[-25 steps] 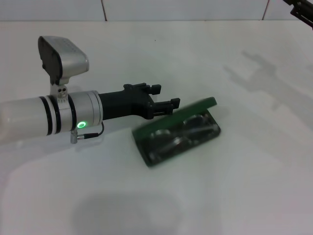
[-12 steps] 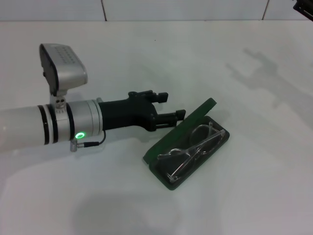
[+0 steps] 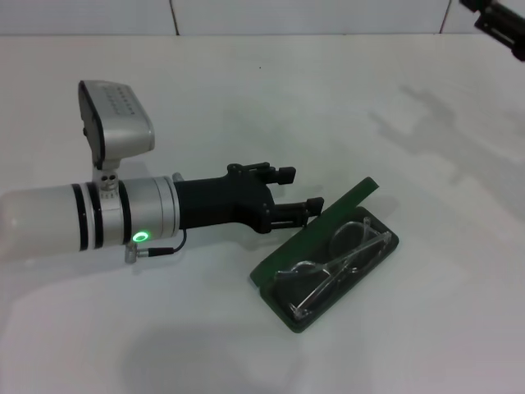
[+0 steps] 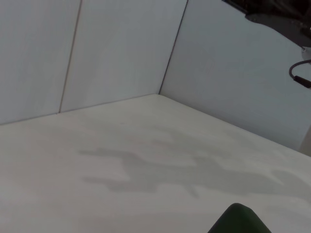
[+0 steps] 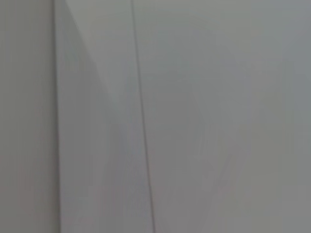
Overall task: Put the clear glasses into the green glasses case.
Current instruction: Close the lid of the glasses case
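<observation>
White table (image 3: 246,98); tiled wall (image 4: 116,48) behind, dark seams.

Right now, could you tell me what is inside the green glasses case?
The clear glasses lie inside the open green glasses case, arms folded. The left gripper is at the raised lid's edge; the lid hides whatever is behind it.

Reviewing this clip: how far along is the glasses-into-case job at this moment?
Done: the clear glasses already lie inside the open green glasses case. In hand: the left gripper sits against the back of the raised lid, apparently pushing it. Left: the lid is not yet shut. The right gripper is moving high at the far right edge of the head view.
</observation>
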Robot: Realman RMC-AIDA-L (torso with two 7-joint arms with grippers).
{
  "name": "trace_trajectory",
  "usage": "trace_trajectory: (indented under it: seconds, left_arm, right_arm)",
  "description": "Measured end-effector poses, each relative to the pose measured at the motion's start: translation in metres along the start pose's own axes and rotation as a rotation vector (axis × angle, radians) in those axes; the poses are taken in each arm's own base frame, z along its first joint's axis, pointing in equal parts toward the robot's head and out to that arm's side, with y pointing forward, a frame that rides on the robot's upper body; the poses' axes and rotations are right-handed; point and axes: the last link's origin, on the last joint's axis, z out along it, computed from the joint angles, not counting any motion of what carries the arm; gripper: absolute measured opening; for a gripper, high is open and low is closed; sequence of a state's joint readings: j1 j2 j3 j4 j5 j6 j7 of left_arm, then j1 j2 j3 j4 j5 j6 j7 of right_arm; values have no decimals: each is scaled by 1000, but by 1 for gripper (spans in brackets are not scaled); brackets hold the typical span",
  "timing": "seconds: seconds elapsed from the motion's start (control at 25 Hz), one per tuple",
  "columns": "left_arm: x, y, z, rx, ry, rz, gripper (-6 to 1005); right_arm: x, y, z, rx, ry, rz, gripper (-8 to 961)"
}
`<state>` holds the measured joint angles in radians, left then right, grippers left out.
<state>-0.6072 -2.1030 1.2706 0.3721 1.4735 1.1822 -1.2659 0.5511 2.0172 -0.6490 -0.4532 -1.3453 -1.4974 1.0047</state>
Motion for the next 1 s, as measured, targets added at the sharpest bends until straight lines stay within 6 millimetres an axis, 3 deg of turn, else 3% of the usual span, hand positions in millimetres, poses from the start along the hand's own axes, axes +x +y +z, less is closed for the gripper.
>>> trace_trajectory:
  seconds: [0.12, 0.28, 0.6, 0.8, 1.0]
  left_arm:
    - [-4, 2, 0, -4, -7, -2, 756]
    - [-3, 0, -7, 21, 45, -30, 756]
    - [9, -8, -46, 147, 297, -13, 756]
    - [10, -6, -55, 150, 328, -2, 757]
    - [9, -6, -55, 150, 326, -1, 757]
  right_arm:
    - [4, 5, 3, -40, 34, -8, 752]
    - [8, 18, 10, -242, 224, -99, 752]
    - [20, 31, 13, -526, 619, -316, 751]
    - [28, 45, 20, -624, 723, -421, 751]
    - [34, 59, 45, -707, 751, -506, 751]
